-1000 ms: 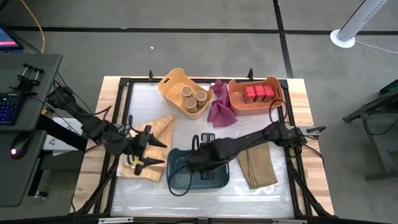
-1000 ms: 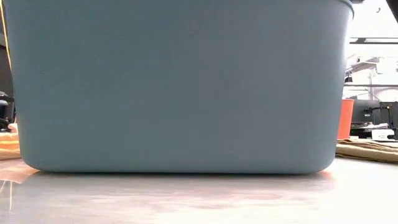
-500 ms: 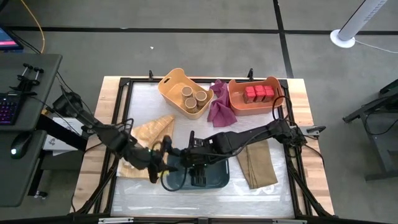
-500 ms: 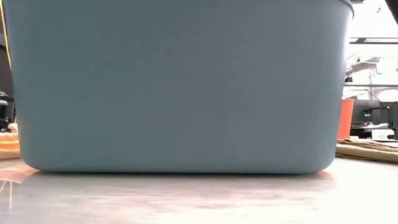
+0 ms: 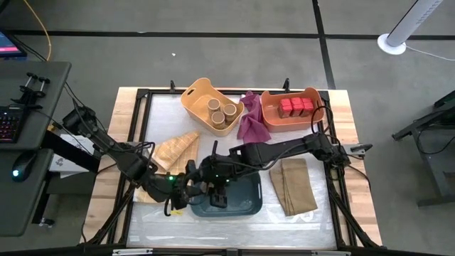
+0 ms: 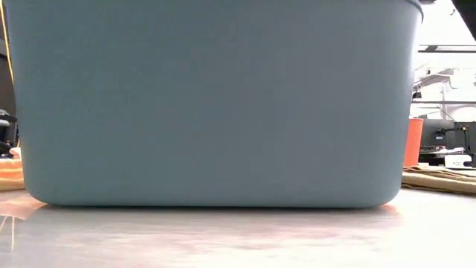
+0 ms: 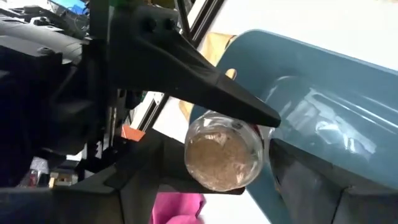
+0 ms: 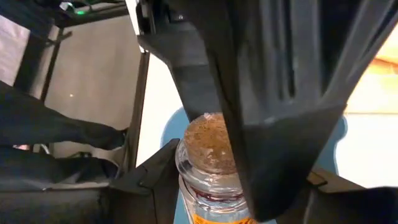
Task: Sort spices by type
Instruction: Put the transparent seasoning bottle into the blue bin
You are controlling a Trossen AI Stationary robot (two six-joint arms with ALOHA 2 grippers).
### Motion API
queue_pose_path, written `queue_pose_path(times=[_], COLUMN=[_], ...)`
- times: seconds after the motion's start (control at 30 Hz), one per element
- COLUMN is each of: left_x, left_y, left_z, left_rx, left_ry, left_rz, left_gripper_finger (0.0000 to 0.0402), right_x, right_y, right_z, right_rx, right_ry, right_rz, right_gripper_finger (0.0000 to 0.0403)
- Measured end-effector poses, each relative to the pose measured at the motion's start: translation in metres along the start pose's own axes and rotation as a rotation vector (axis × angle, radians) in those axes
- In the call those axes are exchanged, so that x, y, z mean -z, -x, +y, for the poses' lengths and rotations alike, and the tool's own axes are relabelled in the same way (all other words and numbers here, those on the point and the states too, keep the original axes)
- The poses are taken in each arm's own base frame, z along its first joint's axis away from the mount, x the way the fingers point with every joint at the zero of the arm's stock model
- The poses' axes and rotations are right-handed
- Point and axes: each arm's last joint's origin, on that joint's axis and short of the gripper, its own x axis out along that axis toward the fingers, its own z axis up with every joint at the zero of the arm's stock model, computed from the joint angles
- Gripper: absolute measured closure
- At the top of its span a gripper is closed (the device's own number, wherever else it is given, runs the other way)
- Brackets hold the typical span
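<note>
Gripping 1 small jar [image 7: 225, 149] over the blue bin [image 5: 242, 201], the right gripper clamps it, unseen in the low view

Blue bin fills the low view

The blue bin [image 6: 216, 104] hides nearly everything behind it; the spice jar [image 8: 208, 165] is partly covered by dark fingers [image 8: 273, 124], its lower end cut off.

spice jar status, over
Both claws meet over the teal bin's left rim. Right claw grips a clear spice jar; left claw also at the jar, grip unclear. Nothing in the way.
</note>
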Motion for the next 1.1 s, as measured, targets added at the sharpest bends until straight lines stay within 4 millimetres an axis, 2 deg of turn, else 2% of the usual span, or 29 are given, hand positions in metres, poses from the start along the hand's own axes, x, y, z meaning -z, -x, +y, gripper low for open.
queue_pose_path(times=[0.5,0.87,1.1], left_x=[0.006,0.007,0.007], left_y=[-0.007,-0.009,-0.009], left_z=[0.007,0.009,0.01], left_rx=[0.059,0.076,0.062], left_ry=[0.036,0.042,0.054], left_rz=[-0.035,-0.059,-0.053], left_gripper_finger=[0.013,0.0208,0.0239], right_x=[-0.002,-0.001,-0.002], right_y=[0.0,0.0,0.0], right_z=[-0.001,-0.001,-0.001], right_rx=[-0.021,-0.018,0.001], right_ry=[0.063,0.085,0.062], right_rz=[-0.009,-0.002,-0.017], right_gripper_finger=[0.0222,0.0221,0.0179])
